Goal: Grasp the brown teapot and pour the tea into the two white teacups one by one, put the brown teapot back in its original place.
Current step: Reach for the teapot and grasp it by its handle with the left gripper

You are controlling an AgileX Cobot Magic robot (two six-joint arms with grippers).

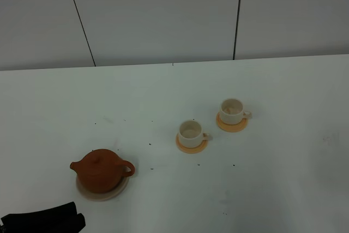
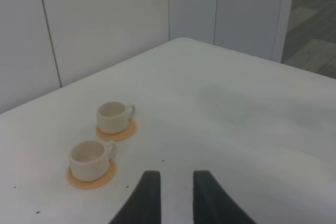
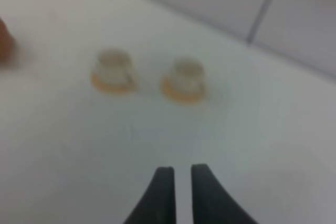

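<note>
The brown teapot [image 1: 102, 170] stands upright on its pale beige coaster, the original place [image 1: 104, 193], at the front left of the table. The two white teacups [image 1: 191, 130] [image 1: 232, 110] stand on orange coasters near the middle, and their insides look pale. The tea is hidden. Only a black part of the left arm [image 1: 46, 217] shows at the bottom-left corner, in front of the teapot. My left gripper [image 2: 172, 182] is open and empty, with the teacups [image 2: 89, 158] [image 2: 113, 116] ahead of it. My right gripper [image 3: 178, 174] is open only narrowly and empty, and faces the blurred teacups [image 3: 113, 69] [image 3: 186, 74].
The white table [image 1: 283, 178] bears small dark specks. A grey panelled wall [image 1: 163, 15] stands behind its far edge. The left wrist view shows the table's far corner [image 2: 181, 40]. A brown sliver of the teapot [image 3: 4, 40] shows at the edge of the right wrist view.
</note>
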